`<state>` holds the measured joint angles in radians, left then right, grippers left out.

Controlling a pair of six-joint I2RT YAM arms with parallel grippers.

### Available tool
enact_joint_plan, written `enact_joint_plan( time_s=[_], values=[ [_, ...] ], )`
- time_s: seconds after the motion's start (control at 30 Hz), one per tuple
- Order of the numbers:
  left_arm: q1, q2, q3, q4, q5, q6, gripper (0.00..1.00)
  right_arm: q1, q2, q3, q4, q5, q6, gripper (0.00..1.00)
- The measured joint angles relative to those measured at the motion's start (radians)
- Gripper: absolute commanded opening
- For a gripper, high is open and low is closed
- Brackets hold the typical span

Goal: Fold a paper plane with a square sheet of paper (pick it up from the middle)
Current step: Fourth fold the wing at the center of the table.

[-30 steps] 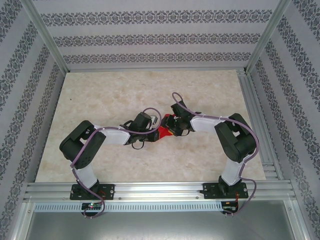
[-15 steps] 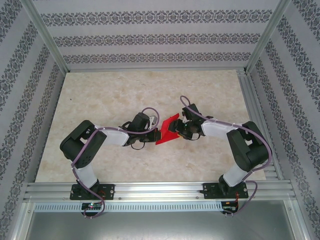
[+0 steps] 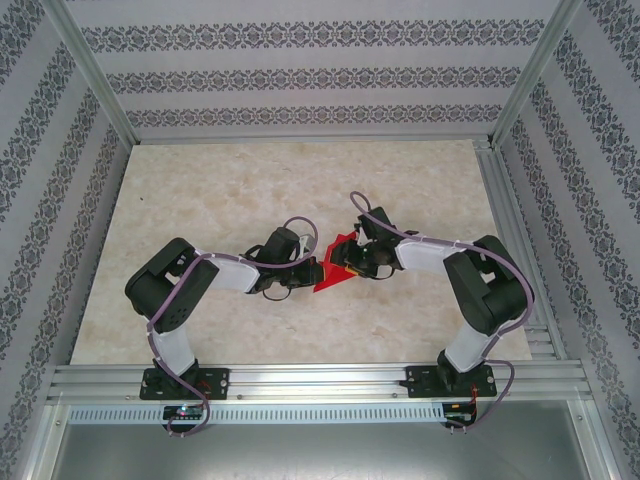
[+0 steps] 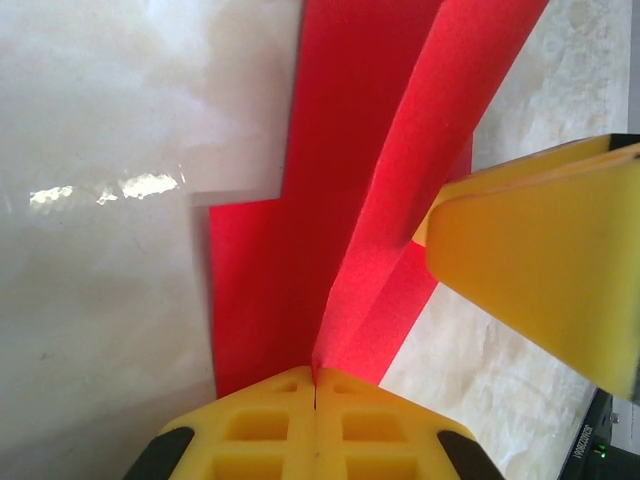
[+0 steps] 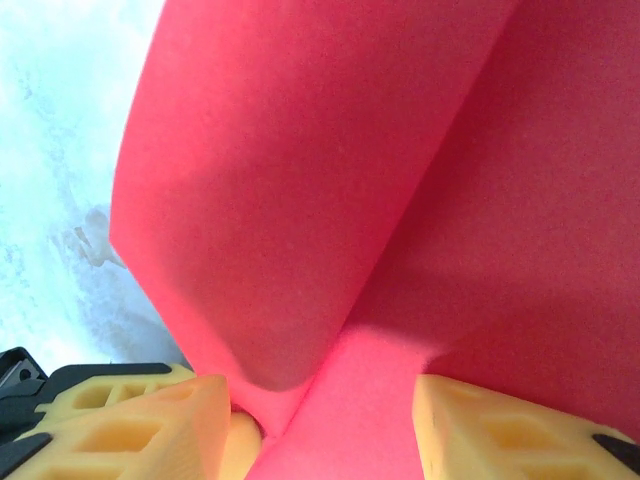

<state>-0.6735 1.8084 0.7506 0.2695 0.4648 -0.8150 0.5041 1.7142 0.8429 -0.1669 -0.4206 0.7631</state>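
**Raised flap could crease crooked**

The left gripper (image 4: pixel 315 388) is pressed together on the paper plane (image 4: pixel 345 150) at its centre fold, mid-table (image 3: pixel 230 190). Beyond, the right gripper (image 5: pixel 325 400) stands spread around a raised flap. Closing off-line may skew the crease, and pulling may tear the paper.

The paper plane (image 4: pixel 340 200) is matt red paper; the table (image 3: pixel 220 190) looks glossy, marbled, smooth.

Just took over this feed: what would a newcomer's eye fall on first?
The bright red paper plane over the middle of the table, with the left hand shut on its crease. Next, the right hand, its yellow fingers apart around a curled red flap.
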Motion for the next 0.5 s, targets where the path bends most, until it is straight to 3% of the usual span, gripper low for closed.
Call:
enact_joint_plan(
  time_s=[0.3, 0.5],
  values=[
    [0.006, 0.0, 0.0, 0.026, 0.026, -0.009, 0.08, 0.0, 0.023, 0.027, 0.007, -0.008, -0.015, 0.46],
    [0.009, 0.0, 0.0, 0.041, 0.028, -0.011, 0.23, -0.001, 0.038, 0.026, 0.02, -0.008, -0.013, 0.46]
  ],
)
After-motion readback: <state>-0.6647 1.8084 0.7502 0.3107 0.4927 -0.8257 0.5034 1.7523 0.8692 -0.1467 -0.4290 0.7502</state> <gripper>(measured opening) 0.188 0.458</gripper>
